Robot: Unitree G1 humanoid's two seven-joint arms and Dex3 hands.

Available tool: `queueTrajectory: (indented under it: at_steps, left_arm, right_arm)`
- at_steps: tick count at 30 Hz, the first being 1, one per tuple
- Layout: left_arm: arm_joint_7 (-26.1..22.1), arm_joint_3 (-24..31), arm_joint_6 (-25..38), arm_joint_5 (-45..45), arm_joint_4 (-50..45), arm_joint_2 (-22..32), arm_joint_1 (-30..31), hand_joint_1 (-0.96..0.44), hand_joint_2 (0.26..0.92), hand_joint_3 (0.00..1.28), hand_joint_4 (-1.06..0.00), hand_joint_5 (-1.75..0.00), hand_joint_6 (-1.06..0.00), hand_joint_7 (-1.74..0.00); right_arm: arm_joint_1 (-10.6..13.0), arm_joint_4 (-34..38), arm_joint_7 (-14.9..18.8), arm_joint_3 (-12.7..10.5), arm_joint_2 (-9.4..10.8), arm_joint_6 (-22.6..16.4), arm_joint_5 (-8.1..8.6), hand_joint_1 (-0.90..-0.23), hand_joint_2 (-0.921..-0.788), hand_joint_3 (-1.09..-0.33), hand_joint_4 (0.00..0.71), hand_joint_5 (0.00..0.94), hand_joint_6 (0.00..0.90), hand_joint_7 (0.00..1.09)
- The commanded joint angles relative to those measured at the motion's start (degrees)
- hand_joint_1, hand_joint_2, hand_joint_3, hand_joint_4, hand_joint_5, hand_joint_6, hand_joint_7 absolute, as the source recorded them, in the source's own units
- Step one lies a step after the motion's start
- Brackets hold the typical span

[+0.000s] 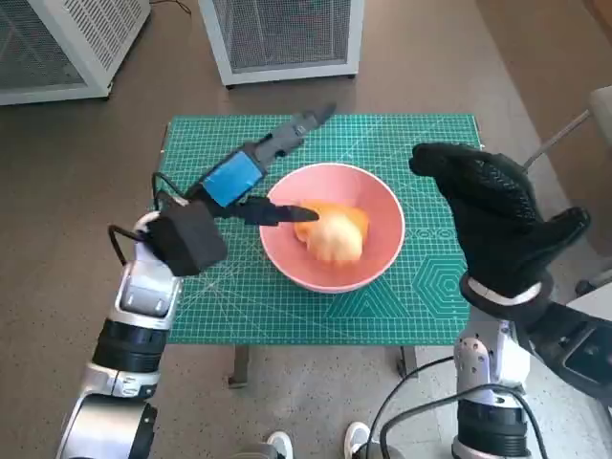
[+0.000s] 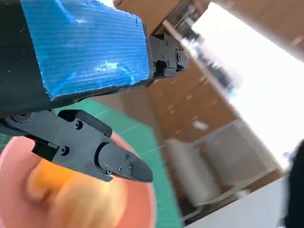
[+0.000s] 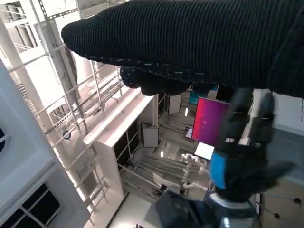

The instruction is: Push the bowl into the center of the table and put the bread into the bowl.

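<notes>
Already the bread (image 1: 334, 232) lies inside the pink bowl (image 1: 382, 206), which sits near the middle of the green surface (image 1: 421, 287). Your left robot hand (image 1: 251, 172) hovers over the bowl's rim, fingers apart and holding nothing, one finger reaching above the bread. Pull it back carelessly and it could, I judge, catch the rim and drag the bowl off center. Your right robot hand (image 1: 492, 206) is raised beside the bowl, fingers apart and holding nothing.

Head looks steeply down; wrists close, tilted.
</notes>
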Motion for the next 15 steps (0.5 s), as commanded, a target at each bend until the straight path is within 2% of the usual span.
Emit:
queueTrajectory:
  at_steps: [1, 9, 15]
  left_arm:
    - [0.2, 1.0, -1.7, -1.3, -0.3, -0.5, 1.2, -0.57, 0.921, 0.13, 0.0, 0.0, -0.08, -0.11]
    - [0.6, 1.8, -1.7, -1.5, -0.9, 0.0, 1.3, -0.55, 0.921, 0.15, 0.0, 0.0, -0.11, -0.13]
    - [1.6, 3.9, -2.3, -4.0, -5.6, -1.2, 3.2, -0.55, 0.921, 0.2, 0.0, 0.0, -0.12, -0.15]
  right_arm:
    - [-0.1, 0.4, -0.4, 0.0, 0.1, 0.6, -0.27, -0.44, -0.921, -0.449, 0.256, 0.002, 0.064, 0.52]
    - [0.2, 0.0, -0.3, 0.2, 0.1, 0.9, -0.06, -0.445, -0.921, -0.446, 0.258, 0.002, 0.068, 0.51]
    - [0.2, -0.3, -0.5, 0.1, 0.0, 1.4, 0.1, -0.449, -0.921, -0.445, 0.259, 0.002, 0.07, 0.51]
